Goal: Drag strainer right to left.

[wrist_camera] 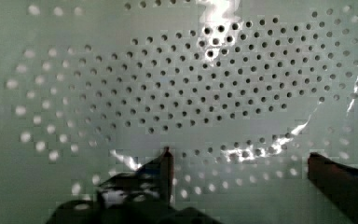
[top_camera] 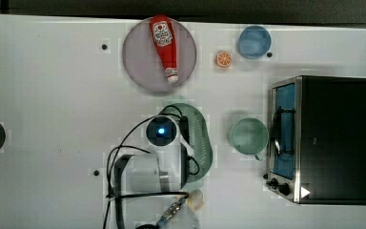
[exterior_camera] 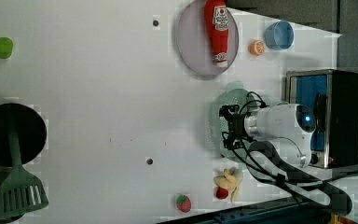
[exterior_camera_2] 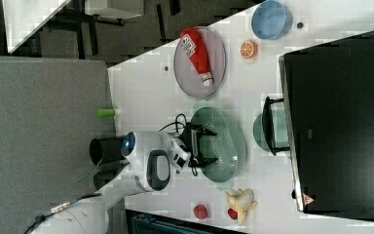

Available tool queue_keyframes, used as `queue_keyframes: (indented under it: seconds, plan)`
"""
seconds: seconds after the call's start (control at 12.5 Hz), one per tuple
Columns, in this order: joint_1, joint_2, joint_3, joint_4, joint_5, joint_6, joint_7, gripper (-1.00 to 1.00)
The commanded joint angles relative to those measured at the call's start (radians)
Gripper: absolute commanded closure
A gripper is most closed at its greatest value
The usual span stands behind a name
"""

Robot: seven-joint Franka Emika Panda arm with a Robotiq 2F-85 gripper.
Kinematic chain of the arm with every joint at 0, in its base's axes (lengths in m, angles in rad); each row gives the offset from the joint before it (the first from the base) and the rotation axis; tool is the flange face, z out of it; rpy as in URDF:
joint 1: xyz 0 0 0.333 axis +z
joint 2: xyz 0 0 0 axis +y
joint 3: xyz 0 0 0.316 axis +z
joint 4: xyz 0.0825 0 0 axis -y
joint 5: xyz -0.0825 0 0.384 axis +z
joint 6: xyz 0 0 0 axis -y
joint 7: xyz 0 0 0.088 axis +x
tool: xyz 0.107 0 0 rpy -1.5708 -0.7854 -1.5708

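The strainer (top_camera: 201, 138) sits mid-table, between the ketchup plate (top_camera: 138, 62) and the toaster oven (top_camera: 333, 138), left of the mint cup (top_camera: 248, 135) in the top view. The gripper (exterior_camera_2: 200, 145) hangs inside it, fingers (wrist_camera: 165, 163) spread, grasping nothing.

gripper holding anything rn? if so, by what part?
Nothing held. The gripper is open over the strainer, fingers down inside its bowl, not closed on any part.

strainer (wrist_camera: 121, 56): pale mint plastic, smooth — glossy glints among the small holes
desk (top_camera: 47, 95): white, smooth, matt
toaster oven (top_camera: 321, 138): black top, shiny metal front frame
ketchup bottle (top_camera: 165, 45): red plastic, glossy
arm shell (exterior_camera_2: 148, 163): white plastic — glossy
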Motion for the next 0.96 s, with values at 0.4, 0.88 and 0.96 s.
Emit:
queue_keyframes:
  seconds: [0.4,0.88,0.96]
  plan:
    - [0.158,0.026,0.067,0.090,0.087,-0.005,0.177,-1.00]
    - [0.267,0.087,0.074,0.203,0.172,-0.040,0.200,-1.00]
    - [0.284,0.094,0.074,0.220,0.178,-0.045,0.221,-1.00]
